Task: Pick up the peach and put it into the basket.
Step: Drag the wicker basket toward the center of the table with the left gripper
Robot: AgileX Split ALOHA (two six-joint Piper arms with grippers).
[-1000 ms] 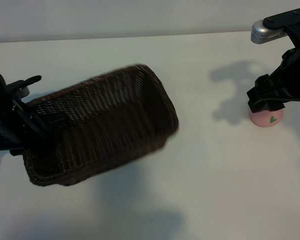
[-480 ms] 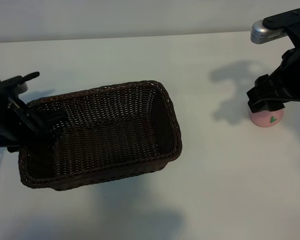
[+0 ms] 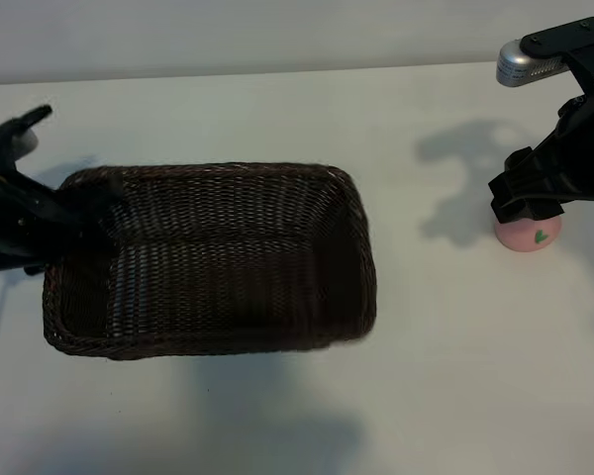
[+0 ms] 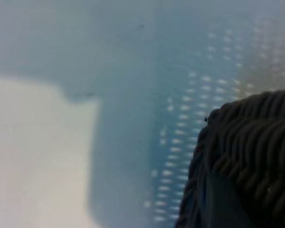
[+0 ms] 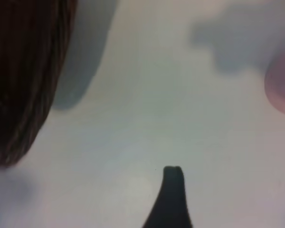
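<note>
Sitting on the white table (image 3: 277, 416) at the right of the exterior view, the pale-pink peach (image 3: 528, 237) with its small green leaf mark shows only its lower half, since the right gripper (image 3: 527, 203) hangs directly above it and covers the top. That gripper's jaws stand wide apart; one dark fingertip (image 5: 173, 180) points down at bare tabletop in the right wrist view, with the peach (image 5: 280, 88) off at the edge of that picture, not between the fingers. Well apart from the fruit, toward the left, the dark-brown woven wicker basket (image 3: 213, 259) is held up off the table with its opening facing up and nothing inside. The left gripper (image 3: 54, 213) is at the basket's left short end, its black fingers overlapping the rim there, and it clamps the rim. A patch of wicker (image 4: 249, 156) fills one corner of the left wrist view, close against the camera.
</note>
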